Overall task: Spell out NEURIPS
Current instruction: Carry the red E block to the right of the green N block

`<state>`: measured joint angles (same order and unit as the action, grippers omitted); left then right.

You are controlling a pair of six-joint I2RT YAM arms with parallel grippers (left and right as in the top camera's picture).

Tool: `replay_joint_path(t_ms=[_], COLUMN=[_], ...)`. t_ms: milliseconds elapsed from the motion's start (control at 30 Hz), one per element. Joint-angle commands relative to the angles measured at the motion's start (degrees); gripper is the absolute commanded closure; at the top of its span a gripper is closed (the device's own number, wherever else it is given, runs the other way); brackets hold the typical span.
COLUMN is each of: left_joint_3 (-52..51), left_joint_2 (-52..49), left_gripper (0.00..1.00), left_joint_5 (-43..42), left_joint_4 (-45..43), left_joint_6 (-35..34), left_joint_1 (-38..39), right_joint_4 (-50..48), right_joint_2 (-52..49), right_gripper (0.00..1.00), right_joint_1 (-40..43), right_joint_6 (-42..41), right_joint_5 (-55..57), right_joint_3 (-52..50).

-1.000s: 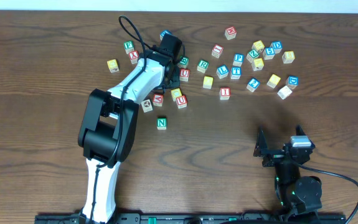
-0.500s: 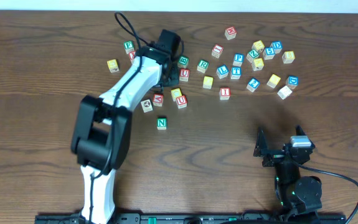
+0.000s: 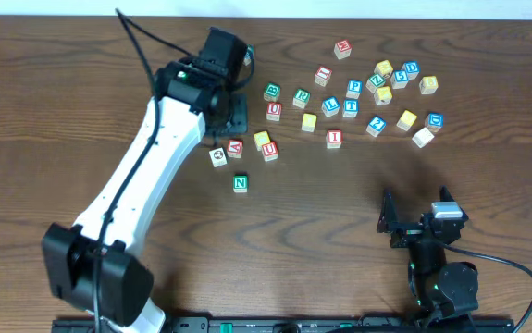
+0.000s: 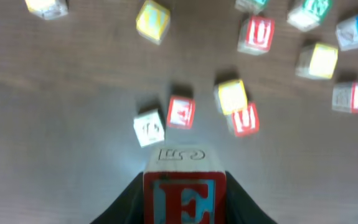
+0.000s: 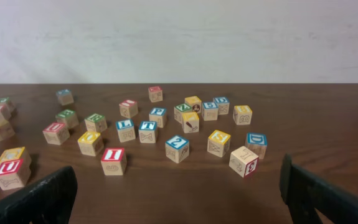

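Overhead view, listed left to right; every place is given from the green N cube (image 3: 240, 183), your reference mark.

1. Left gripper (image 4: 185, 210): beyond N and slightly left. It is clamped on the red E cube (image 4: 182, 163), whose E faces the wrist camera. The arm hides this cube from above.
2. Close-packed group just beyond N: white-faced cube (image 3: 218, 156), red cube (image 3: 235, 147), yellow cube (image 3: 262, 139), red U (image 3: 269, 150).
3. Second red U (image 3: 273, 110): farther beyond N, a little right.
4. Green R (image 3: 301, 96), red I (image 3: 334, 138), blue P (image 3: 354, 87): right of N and beyond it, loose among the scattered cubes.
5. Right gripper (image 3: 416, 220): well right of N, nearer the base, jaws spread wide and holding nothing.

Hazards for you to weigh:
- E probably goes just right of N. Coming down too near could nudge N out of line or bump the group just beyond it.
- Only the cube's lower part seems pinched, so a quick swing may twist it or let it slip.
- Watch which face ends up on top, or the letter is lost.
- With two red U cubes, you could reach past the nearer one without need.

Surface: dark brown wood-grain table (image 3: 53, 102). Room: a plain pale wall (image 5: 179, 37) behind the far edge.
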<state>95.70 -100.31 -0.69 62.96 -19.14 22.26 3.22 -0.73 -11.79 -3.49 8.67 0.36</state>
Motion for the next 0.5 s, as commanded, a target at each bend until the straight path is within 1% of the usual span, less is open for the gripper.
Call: replay_joint_path(t_ms=[0,133,200,333,467], left_joint_3=[0.87,-0.39,-1.99,-6.45,-11.47], left_joint_2=[1.79,2.78,3.76,7.67,14.23], left_gripper=[0.93,0.93,0.92,0.92,0.92], left_joint_5=[-4.09,-4.02,-4.04,-3.76,-1.99], left_joint_4=[4.63,11.5,12.81,12.41,10.19], left_joint_6=[1.73,2.25,2.84,3.06,2.99], left_joint_1=[0.55,2.71,4.28,8.2,12.85], right_joint_4=[0.24,0.24,0.24,0.24,0.24], right_joint_2=[0.17,0.17,0.17,0.17,0.17], right_gripper=[0.01,0.01,0.01,0.01,0.01], right_joint_1=[0.39,0.39,0.39,0.39,0.39], right_joint_6=[-0.74,-0.74,-0.72,-0.74,-0.72], right_joint_5=[0.37,0.37,0.37,0.37,0.37], right_joint_3=[-0.04,-0.04,-0.04,-0.04,-0.04])
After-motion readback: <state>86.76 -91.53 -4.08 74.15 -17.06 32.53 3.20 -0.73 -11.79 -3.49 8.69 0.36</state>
